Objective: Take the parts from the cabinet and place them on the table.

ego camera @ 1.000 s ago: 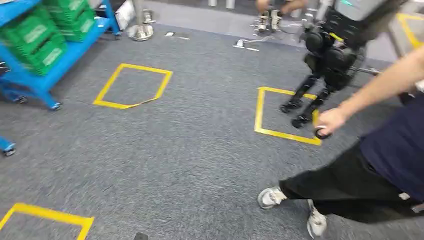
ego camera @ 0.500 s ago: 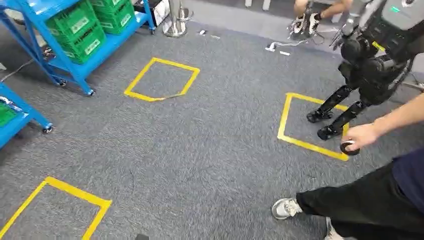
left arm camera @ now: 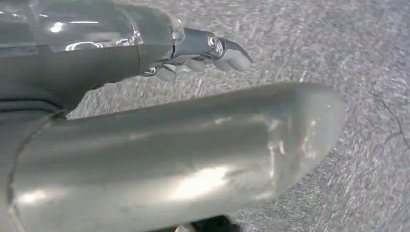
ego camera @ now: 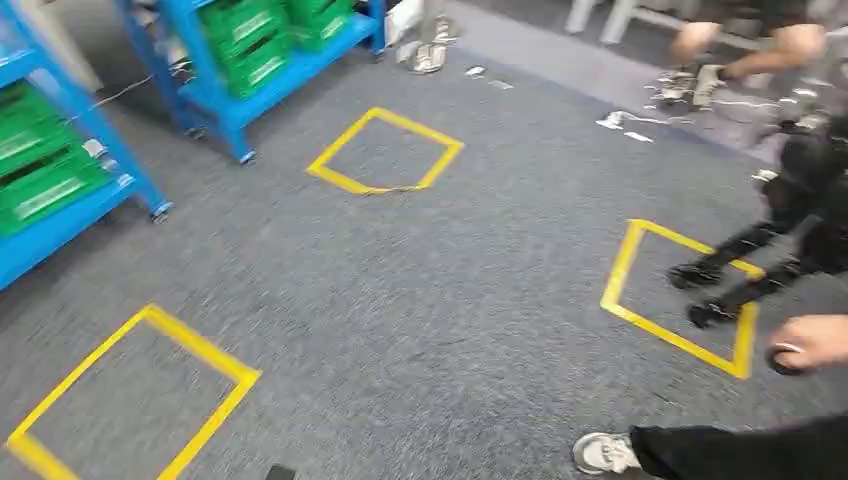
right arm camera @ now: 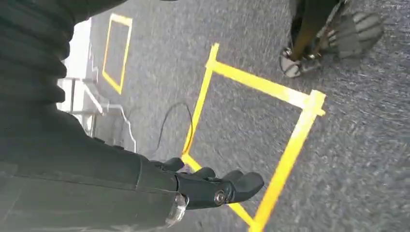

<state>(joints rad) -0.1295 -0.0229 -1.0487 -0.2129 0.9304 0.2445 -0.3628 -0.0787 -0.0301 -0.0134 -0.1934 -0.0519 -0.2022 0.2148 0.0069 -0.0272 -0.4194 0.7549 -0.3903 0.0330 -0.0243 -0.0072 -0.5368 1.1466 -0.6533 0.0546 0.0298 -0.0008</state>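
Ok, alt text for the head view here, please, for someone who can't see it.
Grey carpet floor marked with yellow tape squares, blue racks holding green bins at upper left. At right, another dark legged robot stands at a square, and a person's hand holds a small dark object.

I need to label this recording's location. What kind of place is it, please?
Probably a robotics lab or test hall: yellow tape squares marked on grey carpet, blue wheeled racks holding green crates, and another dark legged robot standing nearby.
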